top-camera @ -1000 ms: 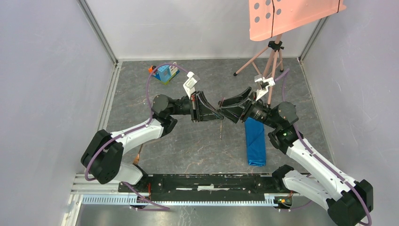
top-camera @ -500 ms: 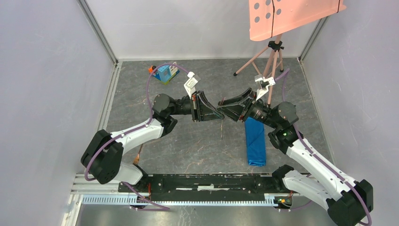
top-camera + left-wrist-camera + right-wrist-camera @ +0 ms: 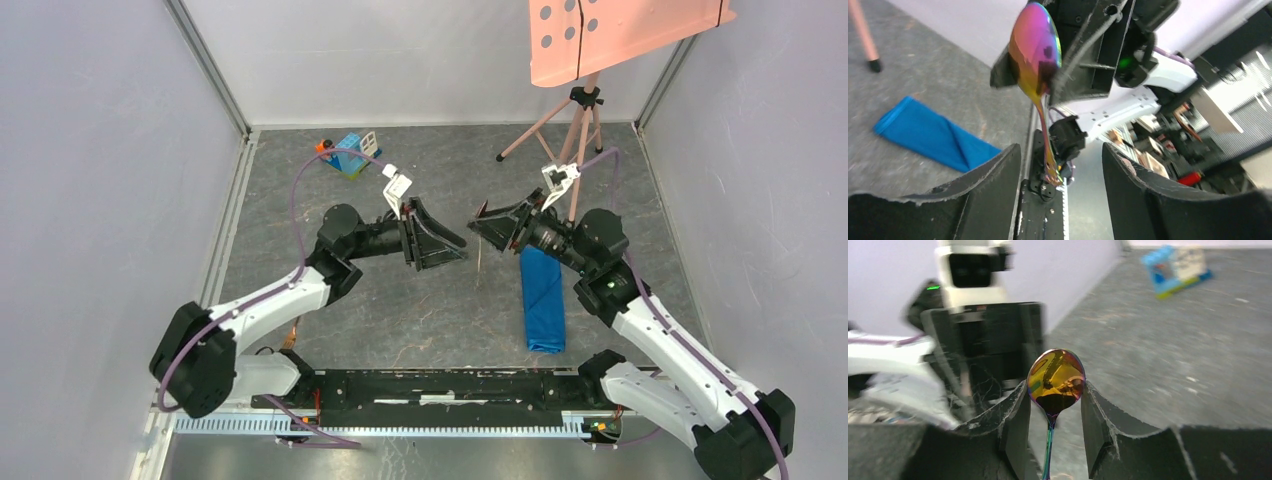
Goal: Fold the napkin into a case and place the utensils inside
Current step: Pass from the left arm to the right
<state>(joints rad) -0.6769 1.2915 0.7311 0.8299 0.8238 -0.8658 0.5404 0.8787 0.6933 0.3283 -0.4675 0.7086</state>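
Observation:
My right gripper [image 3: 484,217] is shut on the bowl of the golden-copper spoon [image 3: 1056,376], pinched between both fingers in the right wrist view. The spoon [image 3: 478,262] hangs above the table with its thin handle [image 3: 1047,145] pointing down. My left gripper [image 3: 447,243] stands open just left of it. In the left wrist view the handle hangs in front of the gap between the spread fingers [image 3: 993,185], touching neither. The blue napkin [image 3: 543,298] lies as a narrow folded case on the table under my right forearm. A thin copper piece [image 3: 293,334] by the left arm's base looks like the fork.
A small blue-and-white toy block house [image 3: 350,152] sits at the back left of the table. A pink tripod [image 3: 575,115] carrying a pink board [image 3: 620,35] stands at the back right. Grey walls close in both sides, and a black rail [image 3: 440,385] runs along the near edge.
My left gripper has opened, let go of the spoon and drawn back to the left. My right gripper has closed a little on the spoon's bowl and now holds it alone.

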